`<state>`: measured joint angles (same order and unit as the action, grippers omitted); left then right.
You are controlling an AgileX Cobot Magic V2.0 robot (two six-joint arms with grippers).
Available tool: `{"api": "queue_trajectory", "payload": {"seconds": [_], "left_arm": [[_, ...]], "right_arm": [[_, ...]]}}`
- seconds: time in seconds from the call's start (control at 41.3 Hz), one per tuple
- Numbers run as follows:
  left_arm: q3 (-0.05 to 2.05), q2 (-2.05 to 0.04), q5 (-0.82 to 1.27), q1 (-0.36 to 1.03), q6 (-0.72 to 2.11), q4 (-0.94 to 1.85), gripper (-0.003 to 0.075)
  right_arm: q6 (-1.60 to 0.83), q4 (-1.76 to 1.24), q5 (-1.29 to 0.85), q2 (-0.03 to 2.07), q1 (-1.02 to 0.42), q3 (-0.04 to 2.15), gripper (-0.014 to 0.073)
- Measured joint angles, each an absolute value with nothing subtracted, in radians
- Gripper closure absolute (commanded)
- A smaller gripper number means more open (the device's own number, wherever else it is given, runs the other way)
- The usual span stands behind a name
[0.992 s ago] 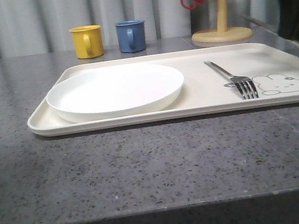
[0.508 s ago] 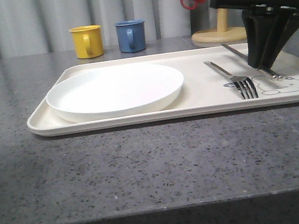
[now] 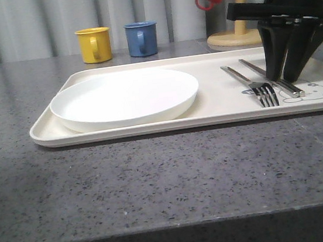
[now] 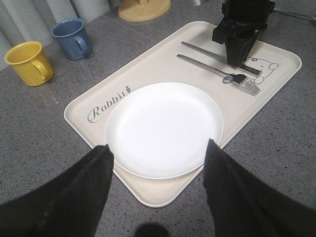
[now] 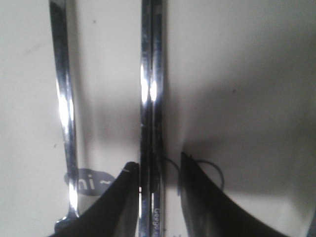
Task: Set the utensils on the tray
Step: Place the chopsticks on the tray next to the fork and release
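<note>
The right gripper [image 3: 287,76] is seen lowered onto the tray [image 3: 150,125], its two dark fingers [image 5: 197,197] set a little apart on either side of the chopsticks [image 5: 149,98]. The chopsticks, two straight, slim, shiny silver sticks side by side, are laid flat on the tray's surface between those fingers; whether they are actually pressed by them cannot be told from the right wrist view. Just beside the gripper, on the side toward the round white plate [image 3: 124,97], the fork [image 3: 251,84] is laid, a polished long-handled piece with four tines, roughly parallel to the chopsticks and apart from them. The tray is cream-white and rectangular with rounded corners and a raised rim, marked with "Rabbit" script and a line-drawn rabbit that is partly covered by the gripper. The left gripper [image 4: 157,153] is held spread wide above the plate, with nothing between its fingers.
</note>
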<state>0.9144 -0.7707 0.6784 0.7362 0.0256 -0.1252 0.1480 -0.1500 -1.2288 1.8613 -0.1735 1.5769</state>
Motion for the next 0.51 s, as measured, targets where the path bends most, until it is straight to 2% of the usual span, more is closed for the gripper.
{"api": "queue_trajectory", "payload": {"seconds": [0.29,0.508], "left_arm": [[0.914,-0.771,0.678,0.736,0.026,-0.125,0.0312],[0.914,-0.771,0.678,0.736,0.026,-0.125,0.0312]], "right_arm": [[0.06,0.038,-1.229,1.689,-0.139,1.563,0.0344],[0.02,0.111,-1.235,1.621,0.071,1.5,0.0344]]}}
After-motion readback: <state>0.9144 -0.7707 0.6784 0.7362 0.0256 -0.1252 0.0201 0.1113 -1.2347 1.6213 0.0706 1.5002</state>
